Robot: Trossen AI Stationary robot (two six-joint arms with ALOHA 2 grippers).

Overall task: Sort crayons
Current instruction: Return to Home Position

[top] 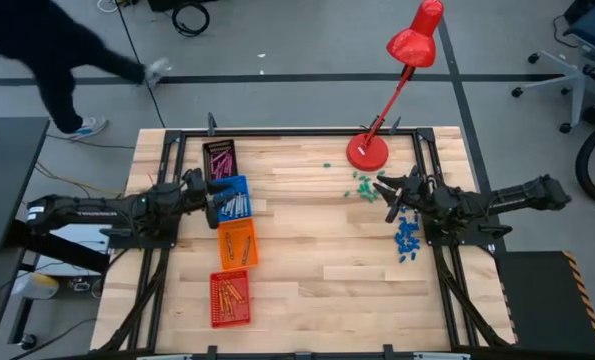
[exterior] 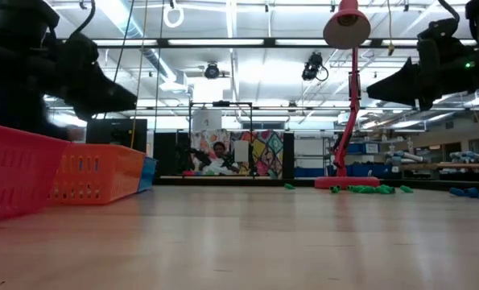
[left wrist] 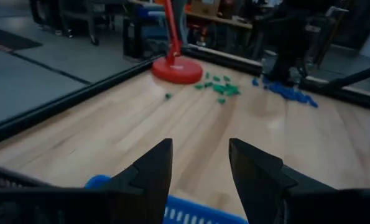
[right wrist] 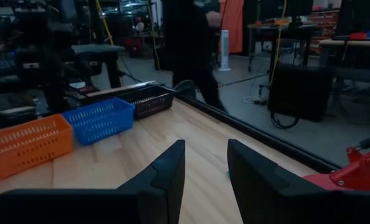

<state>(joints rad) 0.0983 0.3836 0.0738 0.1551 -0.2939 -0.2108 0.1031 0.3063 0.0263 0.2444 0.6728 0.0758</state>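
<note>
Now, pink crayons (top: 220, 160) inside black bin (top: 219, 143)

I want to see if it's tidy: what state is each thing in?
Left end effector: open, empty.
Right end effector: open, empty.
Black bin: holds pink crayons.
Blue bin: holds grey crayons.
Orange bin: holds orange crayons.
Red bin: not empty.
Red lamp: upright.
Green bits: scattered.
Blue bits: scattered.

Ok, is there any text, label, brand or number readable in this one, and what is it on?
No text can be read with certainty.
left arm: there is a short line of pale lettering along the link, too small to read.
colourful wall panel, in the room behind the table: shapes only, no legible words.
Nothing else in view shows markings.
</note>
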